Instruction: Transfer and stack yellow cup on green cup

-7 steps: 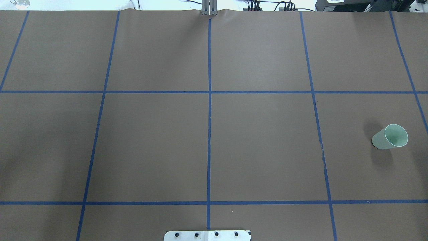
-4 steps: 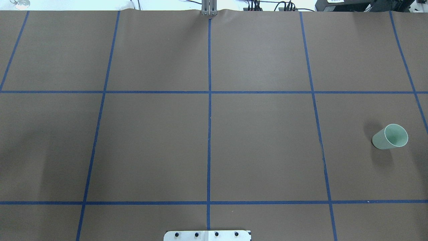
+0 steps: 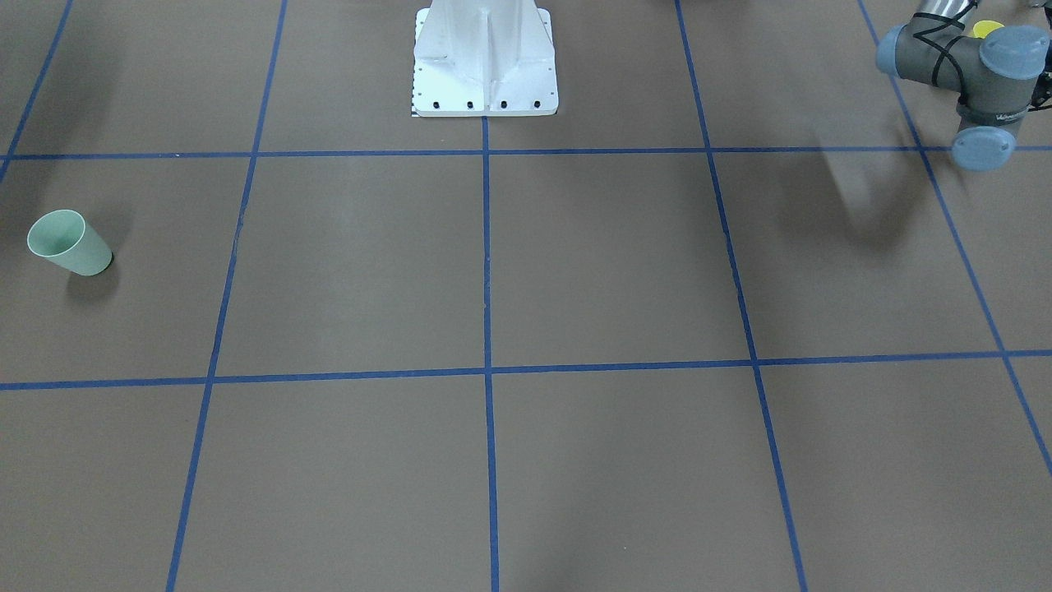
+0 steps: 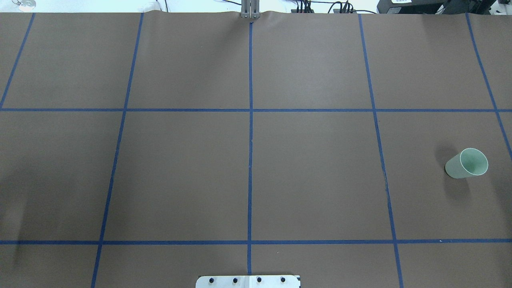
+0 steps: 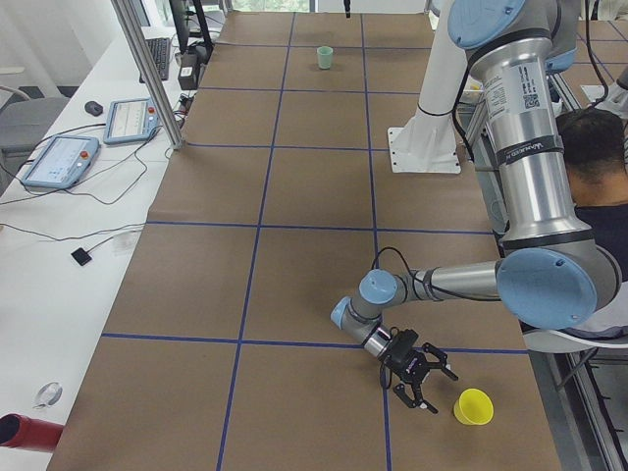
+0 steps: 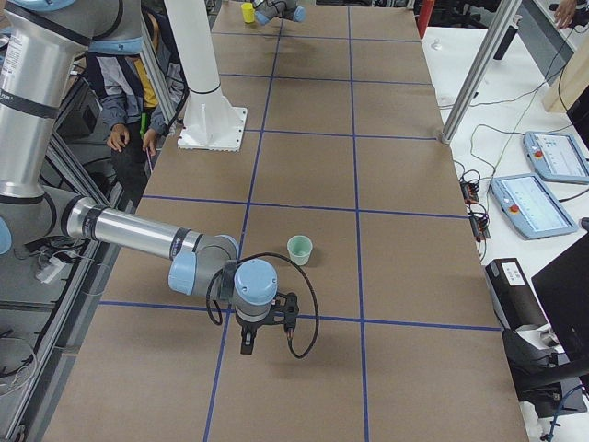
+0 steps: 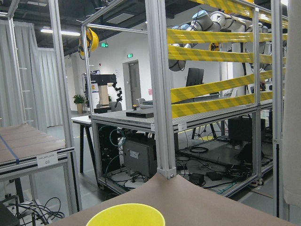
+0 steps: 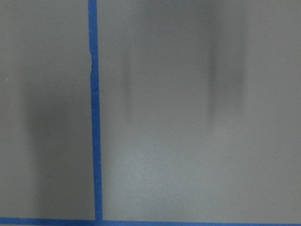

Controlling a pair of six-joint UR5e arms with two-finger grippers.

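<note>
1. In the overhead view, the left arm's shadow [image 4: 16,224] is shifted further toward the worktop's [image 4: 248,168] left edge, and the green cup [image 4: 467,163] is unmoved. The approach is judged under way.
2. The left pincer [image 5: 427,386] is held low, just beside the yellow cup [image 5: 473,406] at the worktop's left end. It is released.
3. The right pincer [image 6: 262,336] is pointed down near the green cup. It is released too.

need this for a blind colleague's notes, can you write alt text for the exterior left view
The robot's left arm reaches low over a brown table gridded with blue tape, its gripper just beside an upright yellow cup at the near end. A green cup stands upright at the far end; a person is at the right edge.
</note>
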